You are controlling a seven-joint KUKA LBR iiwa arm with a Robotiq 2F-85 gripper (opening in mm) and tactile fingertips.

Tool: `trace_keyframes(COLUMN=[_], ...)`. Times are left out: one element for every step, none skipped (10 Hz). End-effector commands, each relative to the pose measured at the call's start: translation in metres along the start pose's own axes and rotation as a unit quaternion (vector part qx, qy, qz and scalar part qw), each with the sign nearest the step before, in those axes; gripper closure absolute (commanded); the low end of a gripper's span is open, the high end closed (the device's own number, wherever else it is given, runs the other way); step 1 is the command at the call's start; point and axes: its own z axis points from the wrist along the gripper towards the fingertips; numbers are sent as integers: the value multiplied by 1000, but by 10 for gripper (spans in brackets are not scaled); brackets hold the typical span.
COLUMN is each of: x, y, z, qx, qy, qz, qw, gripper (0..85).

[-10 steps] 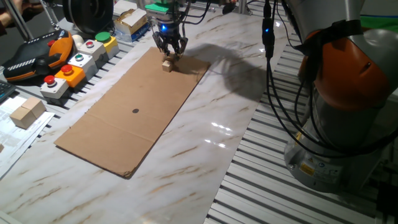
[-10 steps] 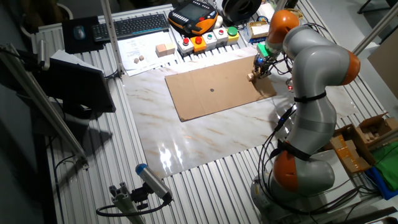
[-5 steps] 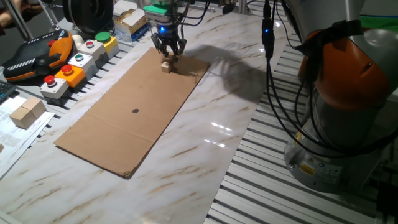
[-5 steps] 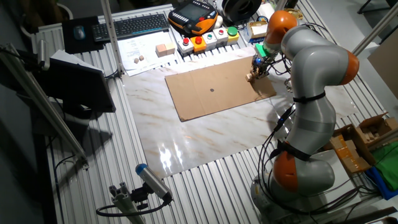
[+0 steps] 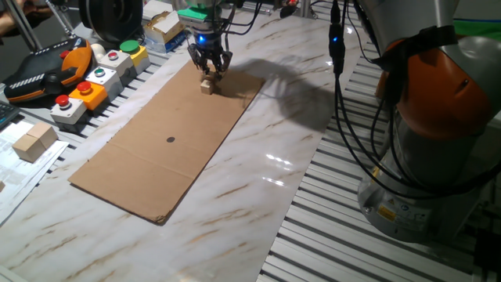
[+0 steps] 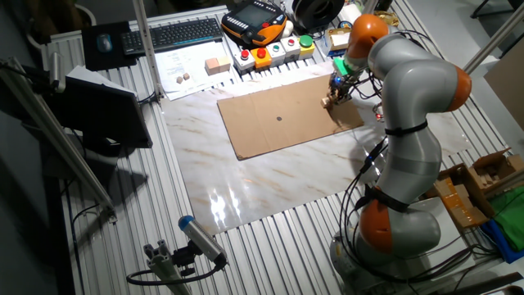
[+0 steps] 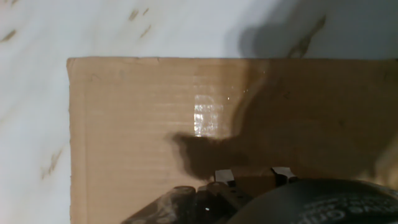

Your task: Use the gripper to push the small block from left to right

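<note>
The small tan block (image 5: 207, 84) sits on the far end of the brown cardboard sheet (image 5: 156, 149). It also shows in the other fixed view (image 6: 327, 102). My black gripper (image 5: 210, 72) with its blue light hangs right over the block, its fingers drawn close together and the tips at the block's far side. It also shows in the other fixed view (image 6: 334, 88). The hand view shows two fingertips (image 7: 224, 176) low in the frame over the cardboard (image 7: 137, 124); the block is hidden there.
Button boxes (image 5: 94, 82) and an orange-black pendant (image 5: 47, 66) line the left of the cardboard. A larger wooden block (image 5: 33, 141) lies on papers at the left. The arm's base (image 5: 438, 133) and cables stand at the right. A keyboard (image 6: 184, 33) lies at the back.
My gripper has shifted slightly left in the one fixed view, and the small block has moved a little with it. Nothing else has moved.
</note>
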Motion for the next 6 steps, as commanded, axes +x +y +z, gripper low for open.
trace_keyframes(x=[1,3,5,7,10,15], y=[0,0,1,1,1,1], z=[0,0,0,1,0,0], qx=[0,0,0,0,0,1], qy=[0,0,0,0,0,0], qz=[1,1,2,4,6,11], qw=[1000,1000,1000,1000,1000,1000], gripper=[843,843,843,843,843,843])
